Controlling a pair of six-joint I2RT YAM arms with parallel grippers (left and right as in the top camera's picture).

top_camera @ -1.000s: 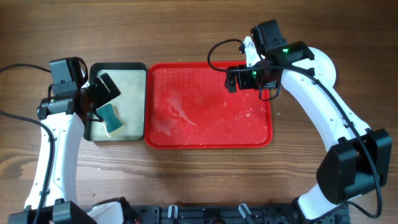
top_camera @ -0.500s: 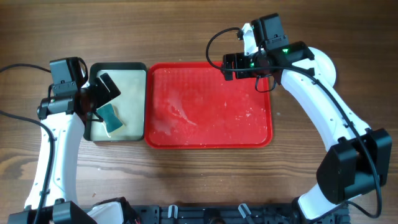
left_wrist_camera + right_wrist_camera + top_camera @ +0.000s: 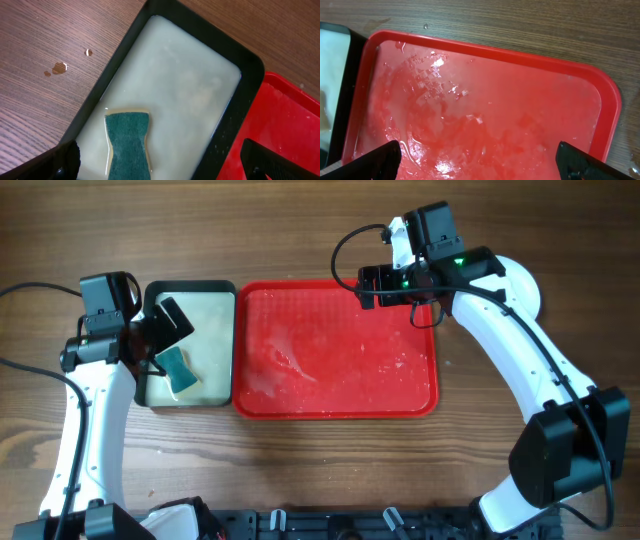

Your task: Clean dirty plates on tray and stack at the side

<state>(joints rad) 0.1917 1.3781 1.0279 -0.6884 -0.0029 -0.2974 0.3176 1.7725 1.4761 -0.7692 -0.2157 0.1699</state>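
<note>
Although its floor is plain red, the tray (image 3: 330, 395) looks wet all over, with glossy streaks and pale smears spread inside a low rim with rounded corners. Whether those smears are suds or only glare on water is hard to tell. It lies flat in the middle of the wooden table (image 3: 300, 230), its left edge right against a smaller black-rimmed tray (image 3: 190, 284) that holds a pale, cloudy liquid. The overhead view shows both trays whole and both arms reaching in from the sides, but little of the wet film. The right wrist view shows that film close up, heaviest toward the side next to the small tray, with a drop on the wood beyond the rim. The left wrist view shows a few drops (image 3: 60, 67) on the table beside the small tray, and a green sponge (image 3: 127, 142) lying flat in the liquid. The right gripper (image 3: 477, 162) hangs above the red tray's far right part, jaws spread wide and holding nothing, the tray's floor showing between its fingers. The left gripper (image 3: 160, 167) hangs over the small tray, jaws likewise wide apart and empty, with the red tray just to its right.
</note>
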